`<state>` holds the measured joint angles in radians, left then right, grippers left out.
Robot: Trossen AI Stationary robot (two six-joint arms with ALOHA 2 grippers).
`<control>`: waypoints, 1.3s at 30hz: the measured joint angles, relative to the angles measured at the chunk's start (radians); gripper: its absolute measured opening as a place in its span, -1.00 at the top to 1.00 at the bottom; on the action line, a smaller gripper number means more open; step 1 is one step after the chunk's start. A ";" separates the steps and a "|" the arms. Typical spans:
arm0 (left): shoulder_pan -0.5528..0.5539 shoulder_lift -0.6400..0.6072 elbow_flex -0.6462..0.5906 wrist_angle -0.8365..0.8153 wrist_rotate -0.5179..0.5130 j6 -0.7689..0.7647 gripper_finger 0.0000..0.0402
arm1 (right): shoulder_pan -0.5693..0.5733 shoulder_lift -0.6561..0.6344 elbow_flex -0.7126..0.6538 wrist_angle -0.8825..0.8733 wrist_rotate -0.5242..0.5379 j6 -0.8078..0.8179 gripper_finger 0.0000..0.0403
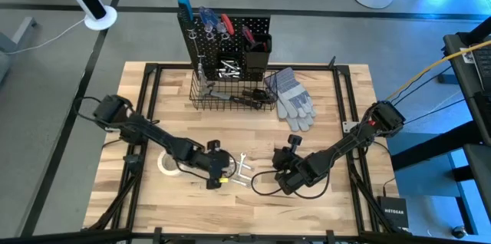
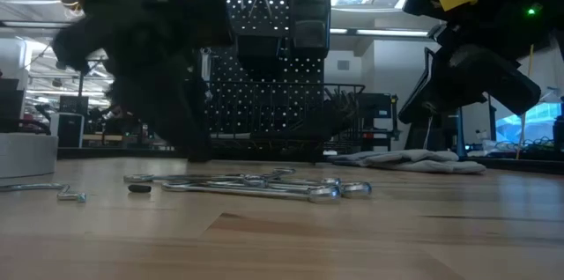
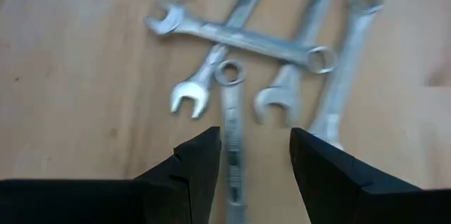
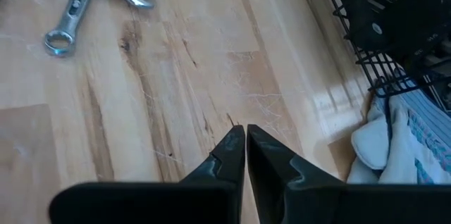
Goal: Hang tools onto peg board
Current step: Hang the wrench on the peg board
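Near the surface's middle: left pincer open astride one wrench lying loose among four others. Risk: closing fingers nudge overlapping neighbours, skewing the grip. Right pincer shut, empty. Peg board stands well apart.

"NETGEAR" on black box

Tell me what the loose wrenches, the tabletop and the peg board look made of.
Wrenches: bright silver metal, probably polished or chromed steel; they glint and reflect light.
Tabletop: pale wood, looks like glued strips with a smooth sealed finish; grain lines and board seams show, with a slight sheen.
Peg board: black perforated panel, likely painted or coated sheet metal; regular holes, matte surface.
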<state>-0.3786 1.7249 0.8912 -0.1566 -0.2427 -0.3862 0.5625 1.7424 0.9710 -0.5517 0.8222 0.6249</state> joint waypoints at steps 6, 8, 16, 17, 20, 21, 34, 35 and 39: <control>0.027 0.060 0.020 -0.047 -0.041 -0.030 0.18 | 0.000 0.000 0.000 0.012 0.000 -0.005 0.88; 0.032 0.069 0.020 -0.040 -0.043 -0.031 0.18 | 0.000 0.000 0.000 0.013 0.000 -0.005 0.88; 0.038 0.078 0.017 -0.034 -0.041 -0.026 0.18 | 0.000 0.000 0.000 0.022 0.000 -0.005 0.88; 0.038 0.080 0.017 -0.034 -0.042 -0.026 0.18 | 0.000 0.000 0.000 0.023 0.000 -0.005 0.88; 0.038 0.094 0.017 -0.032 -0.038 -0.025 0.18 | 0.000 0.000 0.000 0.025 0.000 -0.005 0.88; 0.037 0.097 0.017 -0.032 -0.036 -0.024 0.20 | 0.000 0.000 0.000 0.025 0.000 -0.005 0.88; 0.031 0.103 0.015 -0.029 -0.019 0.036 0.73 | 0.000 0.000 0.000 0.026 0.000 -0.006 0.88; 0.031 0.103 0.015 -0.029 -0.019 0.043 0.77 | 0.000 0.000 0.000 0.026 0.000 -0.006 0.88; 0.031 0.103 0.015 -0.029 -0.022 0.048 0.89 | 0.000 0.000 0.000 0.026 0.000 -0.006 0.88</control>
<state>-0.3473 1.8278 0.9062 -0.1860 -0.2650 -0.3378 0.5625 1.7424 0.9710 -0.5255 0.8222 0.6189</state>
